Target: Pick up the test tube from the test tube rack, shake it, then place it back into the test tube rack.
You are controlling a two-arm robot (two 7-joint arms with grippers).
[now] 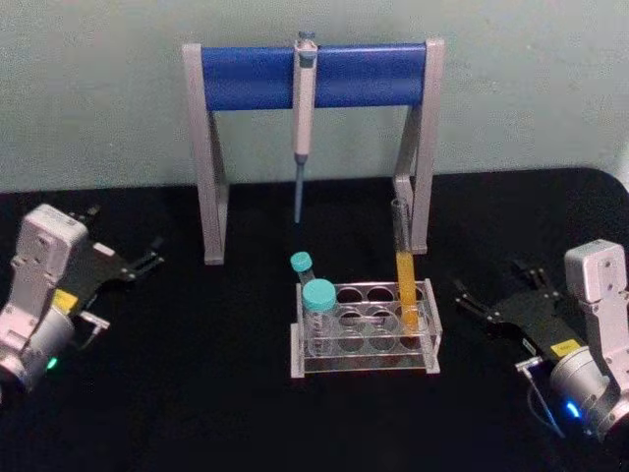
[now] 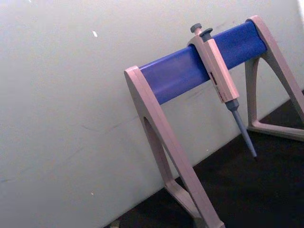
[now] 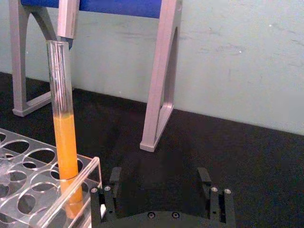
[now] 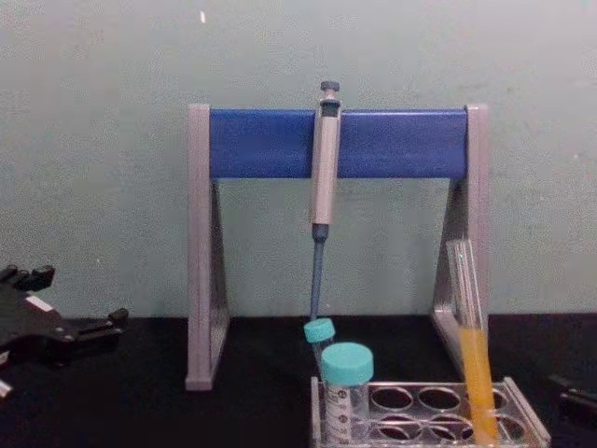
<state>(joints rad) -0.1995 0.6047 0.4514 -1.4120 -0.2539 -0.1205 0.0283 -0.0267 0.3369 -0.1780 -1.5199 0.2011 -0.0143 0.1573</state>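
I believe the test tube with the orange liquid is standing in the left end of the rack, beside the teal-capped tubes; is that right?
Not quite. The test tube stands at the right end of the test tube rack, away from the teal-capped tubes at the left end, as the head view shows.

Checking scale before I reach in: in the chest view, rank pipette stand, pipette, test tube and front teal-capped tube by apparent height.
1. Pipette stand, tallest.
2. Pipette.
3. Test tube, close to the pipette; its base is cut off, so unsure.
4. Front teal-capped tube, shortest.
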